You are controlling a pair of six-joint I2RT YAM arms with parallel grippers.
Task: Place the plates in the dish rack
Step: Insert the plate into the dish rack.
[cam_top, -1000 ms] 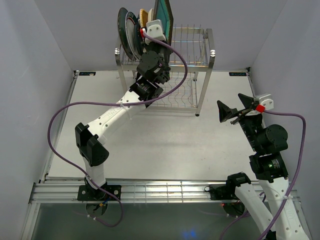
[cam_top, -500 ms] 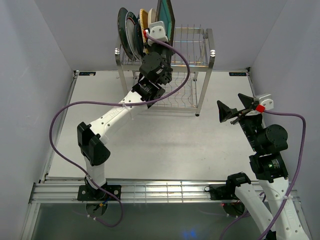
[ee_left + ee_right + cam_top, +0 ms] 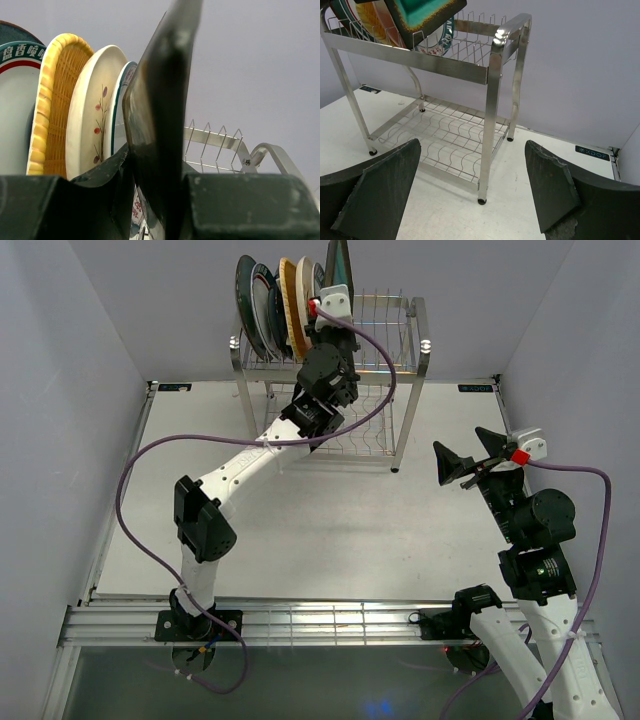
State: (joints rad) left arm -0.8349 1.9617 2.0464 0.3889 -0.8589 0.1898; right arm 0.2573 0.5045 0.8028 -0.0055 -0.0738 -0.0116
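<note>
The dish rack (image 3: pixel 415 335) stands at the back of the table. Its upper tier holds several plates upright at the left: a dark teal one (image 3: pixel 243 295), a white rimmed one (image 3: pixel 262 300), the orange woven one (image 3: pixel 287 295) and the floral one (image 3: pixel 303 295). My left gripper (image 3: pixel 330 288) is shut on the green square plate (image 3: pixel 333 262), holding it on edge just right of that row. In the left wrist view this plate (image 3: pixel 160 110) is a dark edge between the jaws (image 3: pixel 160 200), beside the floral plate (image 3: pixel 92 110). My right gripper (image 3: pixel 468 452) hangs open and empty to the right of the rack.
The rack's lower wire shelf (image 3: pixel 450 135) carries nothing. Right of the held plate (image 3: pixel 420 12), the upper tier's slots (image 3: pixel 475 45) hold no dishes. The rack's near post (image 3: pixel 490 125) stands straight ahead between my right fingers (image 3: pixel 375 195). Purple cables loop off both arms.
My left arm has carried the green square plate to the right along the upper tier, its elbow swinging right. The right arm has not moved.
</note>
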